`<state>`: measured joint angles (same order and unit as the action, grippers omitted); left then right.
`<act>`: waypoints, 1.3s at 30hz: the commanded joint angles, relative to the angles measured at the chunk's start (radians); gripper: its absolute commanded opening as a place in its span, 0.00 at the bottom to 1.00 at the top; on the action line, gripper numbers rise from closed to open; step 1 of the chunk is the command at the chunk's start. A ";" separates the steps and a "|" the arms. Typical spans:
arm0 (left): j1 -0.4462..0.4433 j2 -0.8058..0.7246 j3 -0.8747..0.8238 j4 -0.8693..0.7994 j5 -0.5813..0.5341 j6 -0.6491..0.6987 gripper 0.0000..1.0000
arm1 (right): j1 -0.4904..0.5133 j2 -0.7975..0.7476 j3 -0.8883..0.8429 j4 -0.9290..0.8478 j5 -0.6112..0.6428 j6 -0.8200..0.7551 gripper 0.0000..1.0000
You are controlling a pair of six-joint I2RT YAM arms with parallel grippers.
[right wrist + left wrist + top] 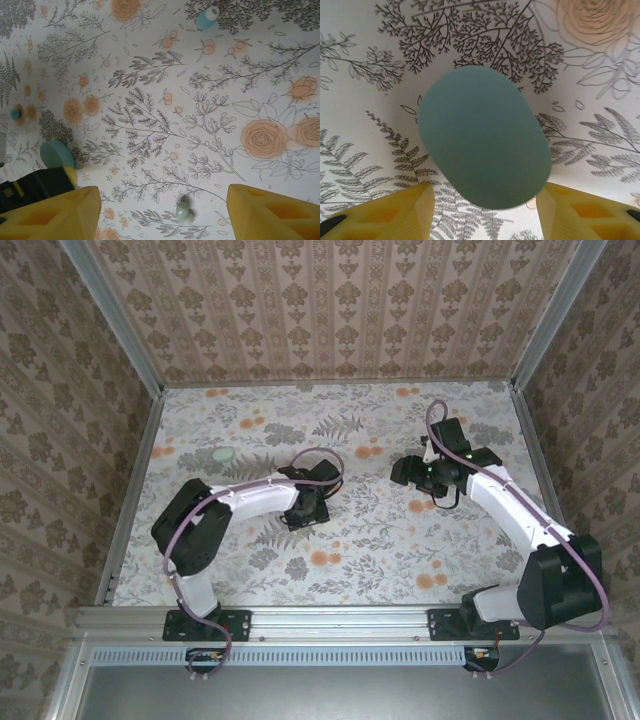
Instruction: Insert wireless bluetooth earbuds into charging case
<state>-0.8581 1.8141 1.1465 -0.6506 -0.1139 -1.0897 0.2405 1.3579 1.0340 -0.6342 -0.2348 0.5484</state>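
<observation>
The charging case [482, 137], a smooth teal oval, lies on the floral cloth. My left gripper [485, 192] is open and straddles its near end. The right yellow finger [570, 210] is almost at the case's edge and the left one stands apart. The same case [56, 153] sits beside the left gripper's finger in the right wrist view. My right gripper [164, 200] is open over the cloth, with a tiny pale mint bud [183, 211] lying between its fingers, untouched. Farther off lie a teal earbud [206, 19] with a white end and a smaller one [15, 114].
From above, the left gripper [305, 508] and the right gripper [420, 473] face each other at mid-table. A pale mint oval piece [222, 453] lies at the back left. Patterned walls and aluminium rails [130, 490] close the table in on three sides.
</observation>
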 commanded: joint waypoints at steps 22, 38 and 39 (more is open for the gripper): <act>0.056 -0.018 0.016 0.058 -0.045 0.261 0.34 | 0.032 0.120 -0.004 0.160 -0.188 0.001 0.68; 0.108 -0.469 -0.088 0.179 0.331 1.063 0.25 | 0.069 0.155 0.212 -0.045 -0.549 -0.064 0.70; 0.108 -0.493 -0.096 0.190 0.378 1.088 0.24 | 0.087 0.156 0.222 -0.043 -0.560 -0.060 0.70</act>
<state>-0.7540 1.3670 1.0756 -0.4873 0.1299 -0.1741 0.2859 1.5013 1.2205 -0.6128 -0.6968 0.4999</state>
